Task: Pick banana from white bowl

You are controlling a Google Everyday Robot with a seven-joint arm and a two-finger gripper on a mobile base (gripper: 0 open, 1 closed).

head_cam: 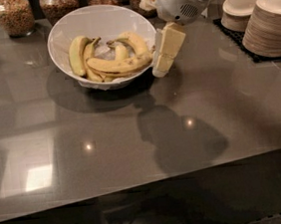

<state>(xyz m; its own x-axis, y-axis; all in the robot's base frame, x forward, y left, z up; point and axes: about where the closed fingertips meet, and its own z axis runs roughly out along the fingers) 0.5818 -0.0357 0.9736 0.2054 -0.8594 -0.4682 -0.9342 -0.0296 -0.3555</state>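
Your tool (161, 68) is hanging just outside the right rim of the white bowl (57, 30), tilted down toward the tabletop (134, 149), near its far edge. Whether it is released or clenched, I cannot tell from this angle, but nothing is showing in its grasp. The banana (120, 64), the long speckled one, is lying across the front of the bowl on top of the others, with its right end pointing toward your tool and close to it. By my reading you are only at the approach, and the pick is not yet made. You are left with bringing the tool over the rim, taking hold of the banana and lifting it clear. The plump greenish banana (77, 55) is sitting at the bowl's left side, away from the tool.
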